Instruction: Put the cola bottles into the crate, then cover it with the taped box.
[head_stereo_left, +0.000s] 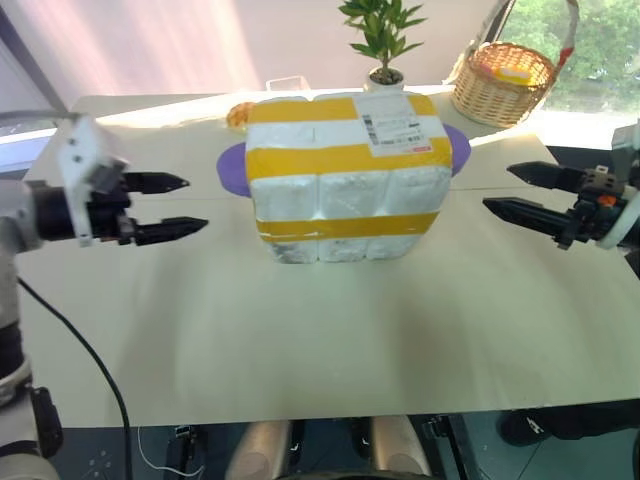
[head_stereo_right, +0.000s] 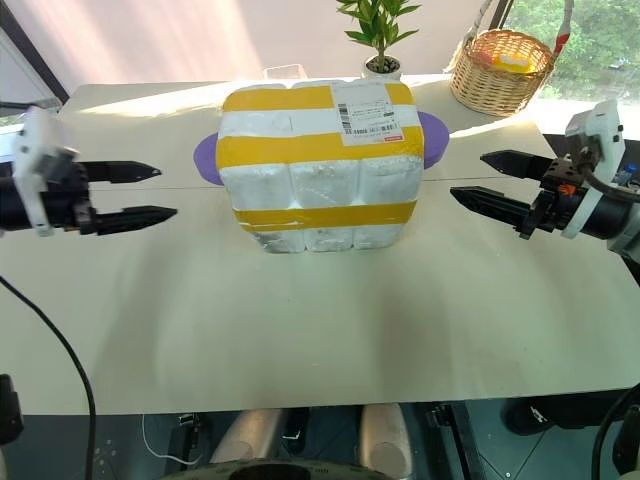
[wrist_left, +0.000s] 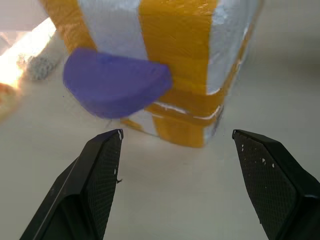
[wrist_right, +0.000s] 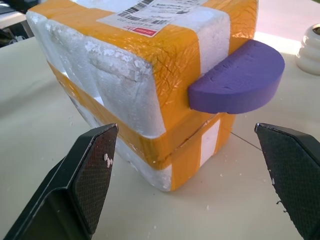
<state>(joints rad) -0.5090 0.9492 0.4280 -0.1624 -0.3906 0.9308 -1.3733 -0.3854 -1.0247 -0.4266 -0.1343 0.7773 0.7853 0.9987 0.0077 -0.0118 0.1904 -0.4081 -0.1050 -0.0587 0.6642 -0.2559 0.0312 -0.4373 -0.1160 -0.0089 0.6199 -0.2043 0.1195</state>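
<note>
The taped box (head_stereo_left: 345, 160), white foam with wide yellow bands and a shipping label on top, stands in the middle of the table. A purple half-round handle (wrist_left: 115, 82) sticks out of its left side and another (wrist_right: 237, 77) out of its right side. Under a seam, a low foam part with a yellow band belongs to the box too. The cola bottles are hidden. My left gripper (head_stereo_left: 195, 204) hovers open left of the box, apart from it. My right gripper (head_stereo_left: 497, 188) hovers open on the right, also apart from it.
A wicker basket (head_stereo_left: 500, 80) stands at the back right and a potted plant (head_stereo_left: 383, 40) behind the box. Something small and orange (head_stereo_left: 238, 113) lies behind the box's left corner. The table's front edge (head_stereo_left: 320, 412) runs close to me.
</note>
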